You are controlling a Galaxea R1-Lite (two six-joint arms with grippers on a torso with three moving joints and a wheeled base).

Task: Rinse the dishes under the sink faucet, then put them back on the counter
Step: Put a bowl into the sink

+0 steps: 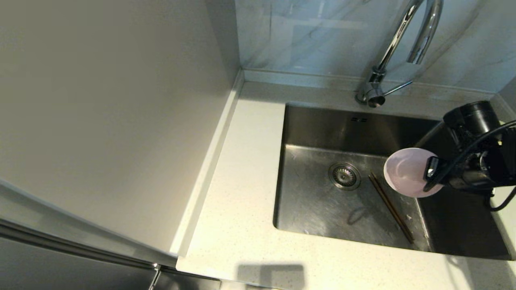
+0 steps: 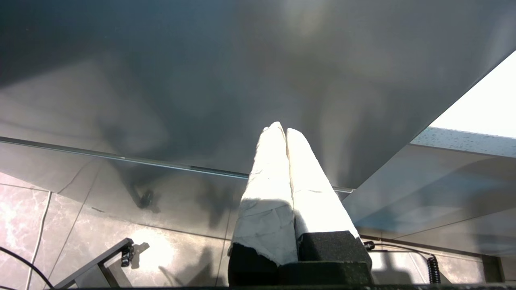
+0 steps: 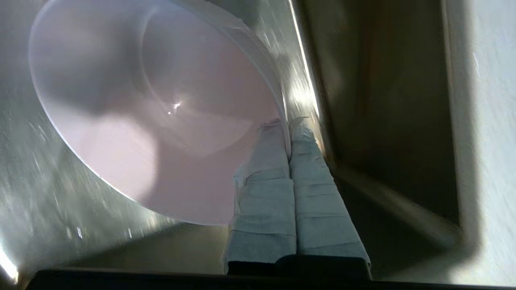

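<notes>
Pink bowl held over the right part of the sink, clear of the basin floor and tipped on its side, its rim pinched between the fingers of the right gripper; the right wrist view shows one finger inside the bowl wall and one outside, clenched on the rim. The tilt probably lets water run out and presents the inside toward the faucet, whose spout ends above the rear of the basin; no water stream is visible. Chopsticks lie side by side on the basin floor, between the drain and the right wall, below the bowl. No yellow-green bowl appears in any view. The left gripper is parked out of the head view, near a dark panel, its fingers pressed together on nothing. Open room lies across the table left of the sink, bounded by a low raised rim along the wall; the strip between sink edge and front edge is narrower. A set-down there would require lifting the bowl over the sink lip.
</notes>
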